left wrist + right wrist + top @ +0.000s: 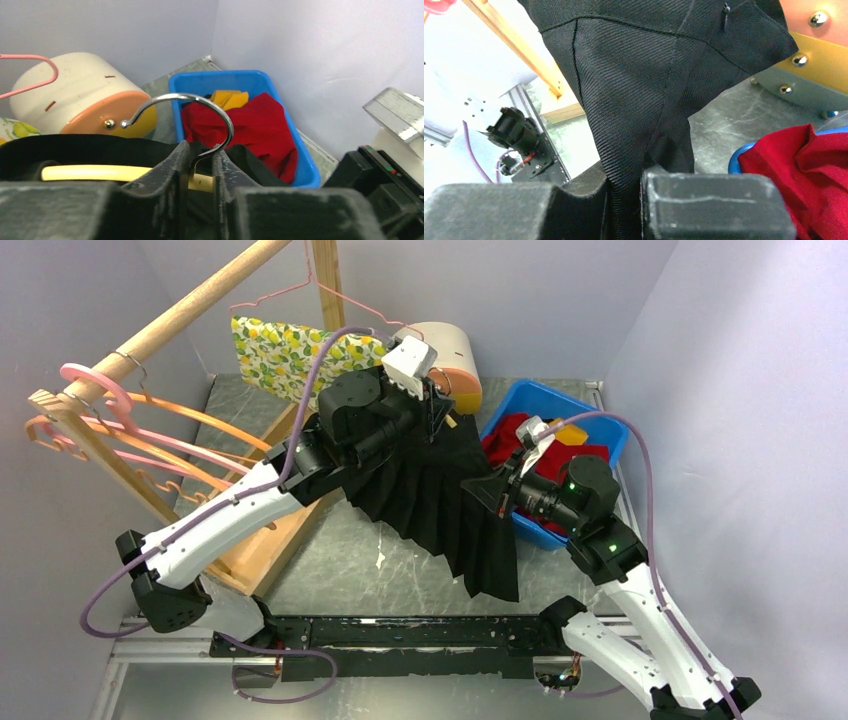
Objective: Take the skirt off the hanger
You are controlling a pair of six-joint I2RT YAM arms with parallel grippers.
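Observation:
The black pleated skirt (430, 500) hangs spread over the middle of the table, its waist still on a yellow hanger (85, 173) with a metal hook (200, 100). My left gripper (435, 410) holds the top of that hanger. In the left wrist view its fingers (200, 150) press on the yellow bar on either side of the hook's base. My right gripper (497, 492) is at the skirt's right edge. In the right wrist view it (624, 175) is shut on a fold of the skirt's black cloth (639, 90).
A blue bin (535, 392) with red cloth (510, 440) stands at the right, under my right arm. A cream and orange cylinder (455, 350) lies behind the skirt. A wooden rack (190, 305) at the left carries pink and orange hangers (130, 430) and a lemon-print garment (275, 355).

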